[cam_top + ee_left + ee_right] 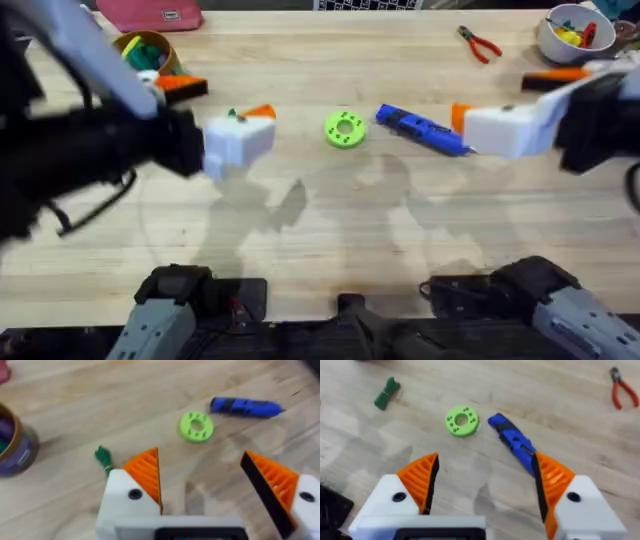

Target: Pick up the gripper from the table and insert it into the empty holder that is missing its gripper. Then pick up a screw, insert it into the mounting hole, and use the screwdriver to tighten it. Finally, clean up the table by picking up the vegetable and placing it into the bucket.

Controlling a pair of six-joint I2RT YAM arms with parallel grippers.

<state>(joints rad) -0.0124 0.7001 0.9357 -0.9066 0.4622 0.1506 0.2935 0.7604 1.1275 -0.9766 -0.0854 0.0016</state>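
Both arms hover above the bench: the left gripper [200, 485] and right gripper [482, 485] gape wide, holding nothing. The left hangs beside the vegetable [103, 458], likely lining up a pick for the bucket [143, 52] at far left. The screwdriver [422, 129] lies idle mid-bench, under the right.

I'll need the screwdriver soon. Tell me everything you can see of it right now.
The screwdriver is a blue pen-shaped tool of what looks like plastic, with darker patches along its body. It lies flat on the wooden table, slanting, just beside the lime-green disc without touching it. Its tip cannot be made out. The right gripper hangs open above its far end; nothing grips it.
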